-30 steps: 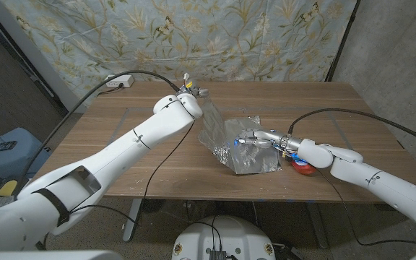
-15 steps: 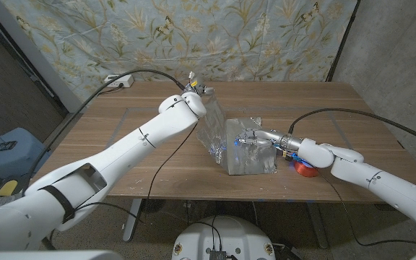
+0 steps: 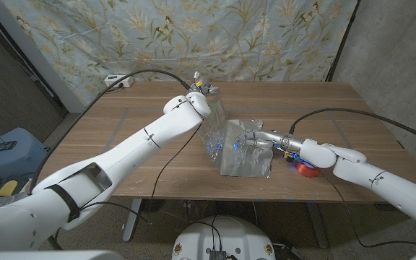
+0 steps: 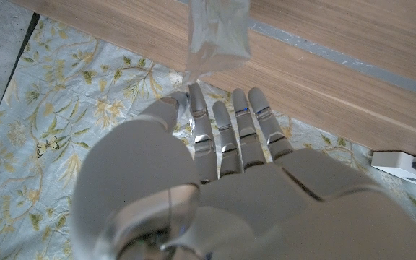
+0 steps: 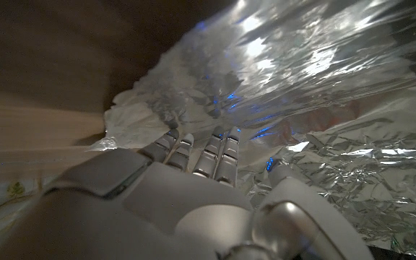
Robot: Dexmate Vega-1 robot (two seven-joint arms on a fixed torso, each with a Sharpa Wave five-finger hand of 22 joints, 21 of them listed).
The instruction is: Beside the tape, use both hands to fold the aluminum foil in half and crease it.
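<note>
Foil (image 3: 240, 148) mid-table (image 3: 121, 155), one edge lifted upright, rest lying flat. Left robot hand (image 3: 202, 91) pinches the raised edge at the top. Right robot hand (image 3: 253, 140) presses on the flat part, fingers (image 5: 193, 155) together. Red tape (image 3: 305, 167) just beside the foil.

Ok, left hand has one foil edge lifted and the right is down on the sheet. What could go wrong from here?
1. The left hand pinches only a thin strip of the aluminum foil at its fingertips; a hard pull could tear it or let it slip out.
2. The right hand is on already crumpled foil, so the fold may crease crooked.
3. The tape sits close by the right wrist; a sweep might knock it.
</note>
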